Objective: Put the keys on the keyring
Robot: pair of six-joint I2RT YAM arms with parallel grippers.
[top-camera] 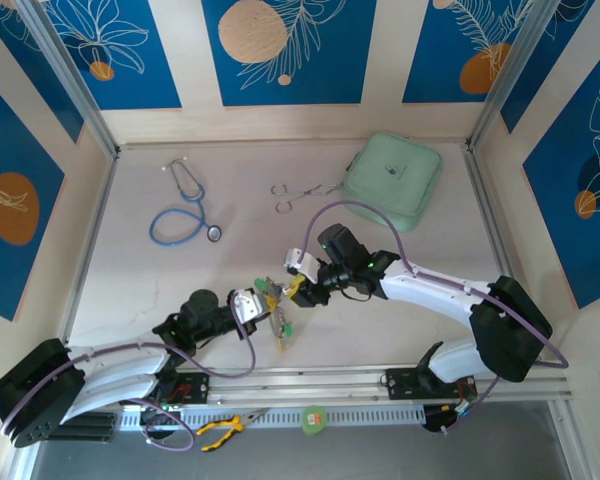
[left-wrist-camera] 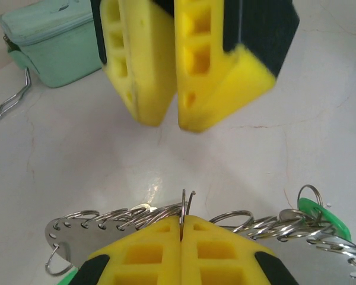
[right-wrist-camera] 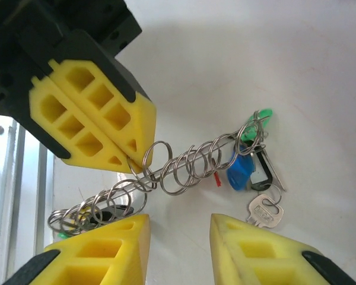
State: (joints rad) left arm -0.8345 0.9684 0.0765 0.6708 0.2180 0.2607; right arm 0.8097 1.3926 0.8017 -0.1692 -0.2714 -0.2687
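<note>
The keyring [right-wrist-camera: 178, 162] is a long thin loop held above the table, strung with several small steel split rings. My left gripper [left-wrist-camera: 182, 221] is shut on it, pinching it at one of those split rings; in the right wrist view its yellow fingers [right-wrist-camera: 95, 124] come in from the upper left. The keys [right-wrist-camera: 240, 172] cluster at the loop's far end: blue, green [right-wrist-camera: 260, 114] and black heads, plus a bare metal key [right-wrist-camera: 264, 211]. My right gripper [right-wrist-camera: 178, 237] stands open just beside the loop's middle, holding nothing. From above, both grippers [top-camera: 263, 303] [top-camera: 298, 287] meet over the bunch [top-camera: 280, 328].
A blue stethoscope [top-camera: 185, 215] lies at the back left, steel forceps [top-camera: 295, 192] at the back middle, and a mint-green case [top-camera: 393, 180] at the back right. Yellow-handled pliers [top-camera: 225, 428] and a green round item [top-camera: 313, 418] sit by the front rail.
</note>
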